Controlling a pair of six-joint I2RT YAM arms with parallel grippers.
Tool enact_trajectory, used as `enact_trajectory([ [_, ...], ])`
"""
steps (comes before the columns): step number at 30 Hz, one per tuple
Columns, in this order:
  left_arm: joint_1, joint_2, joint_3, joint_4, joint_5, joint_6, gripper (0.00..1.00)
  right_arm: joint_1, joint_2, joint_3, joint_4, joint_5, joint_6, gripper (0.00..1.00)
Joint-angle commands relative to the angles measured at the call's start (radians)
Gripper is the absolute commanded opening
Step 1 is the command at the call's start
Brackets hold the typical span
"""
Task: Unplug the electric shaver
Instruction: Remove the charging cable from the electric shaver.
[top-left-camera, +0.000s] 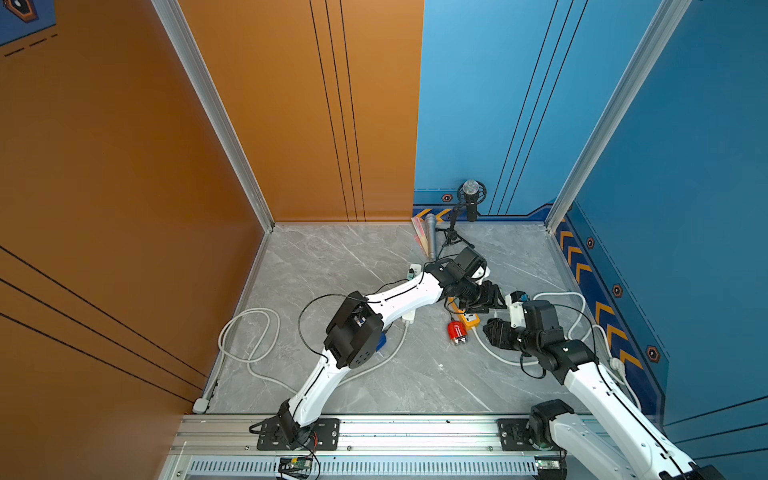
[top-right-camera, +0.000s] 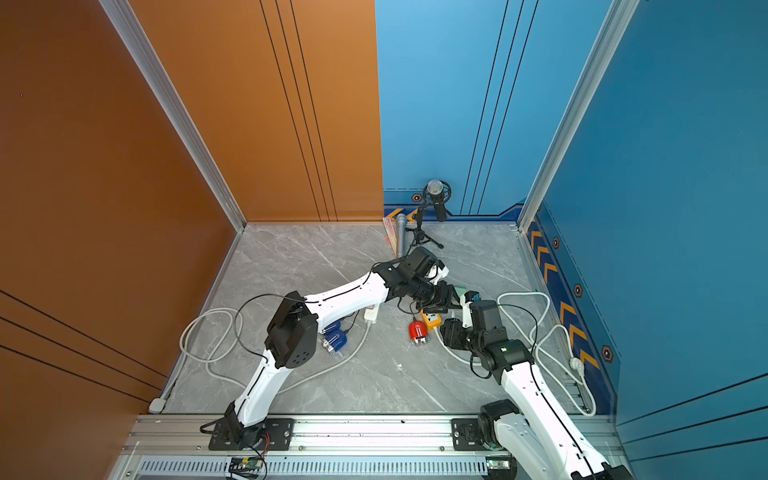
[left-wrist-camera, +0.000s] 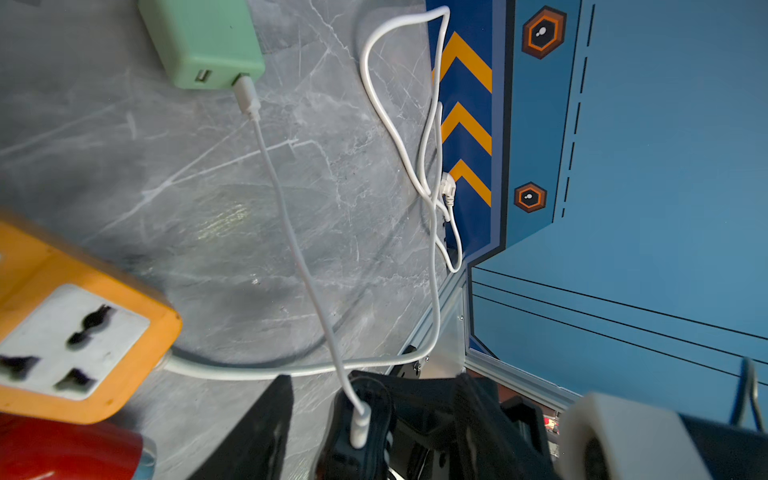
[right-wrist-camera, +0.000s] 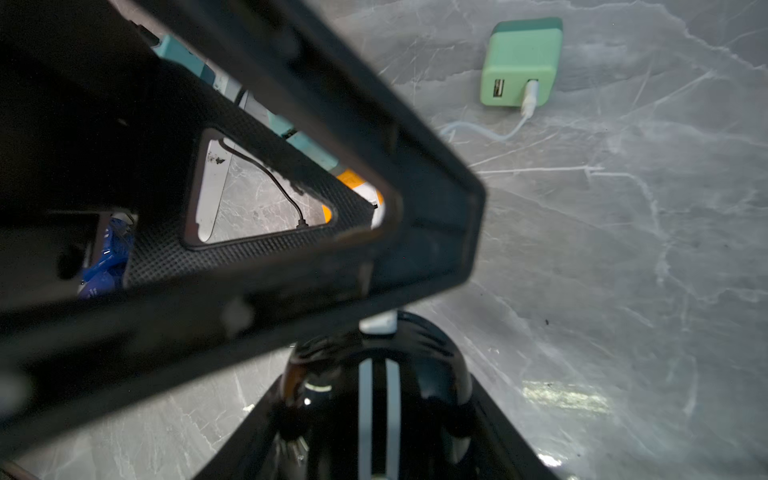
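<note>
The electric shaver (right-wrist-camera: 376, 399) is black with two white stripes, and my right gripper (right-wrist-camera: 376, 374) is shut on its body. A white plug (left-wrist-camera: 359, 424) sits in the shaver's end. Its thin white cable (left-wrist-camera: 291, 232) runs across the floor to a mint-green USB adapter (left-wrist-camera: 203, 41) lying unplugged. My left gripper (left-wrist-camera: 374, 386) is open, its fingers (left-wrist-camera: 257, 428) straddling the plug end with a strip of floor showing on one side. In both top views the two grippers (top-left-camera: 496, 305) meet beside the orange power strip (top-left-camera: 467, 318).
The orange power strip (left-wrist-camera: 83, 332) has an empty socket. A red device (top-left-camera: 456, 331) lies next to it, blue ones (top-right-camera: 334, 336) under the left arm. A white power strip (top-right-camera: 371, 313), looping white cords (top-left-camera: 249, 340) and two microphones (top-left-camera: 471, 199) share the floor.
</note>
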Motion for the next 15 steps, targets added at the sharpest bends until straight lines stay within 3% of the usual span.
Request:
enact_trajectory([
  [1, 0.001, -0.007, -0.035, 0.061, 0.029, -0.010, 0.58, -0.010, 0.010, 0.028, 0.004, -0.032, -0.007, 0.45],
  [6, -0.004, 0.004, -0.039, 0.080, 0.055, -0.015, 0.47, -0.011, 0.021, 0.054, -0.007, -0.036, -0.009, 0.44],
  [12, -0.003, 0.003, -0.048, 0.083, 0.049, -0.007, 0.43, -0.013, 0.045, 0.096, -0.049, -0.023, -0.017, 0.44],
  [15, -0.004, 0.012, -0.039, 0.082, 0.041, -0.011, 0.36, -0.014, 0.076, 0.124, -0.079, -0.022, -0.019, 0.42],
])
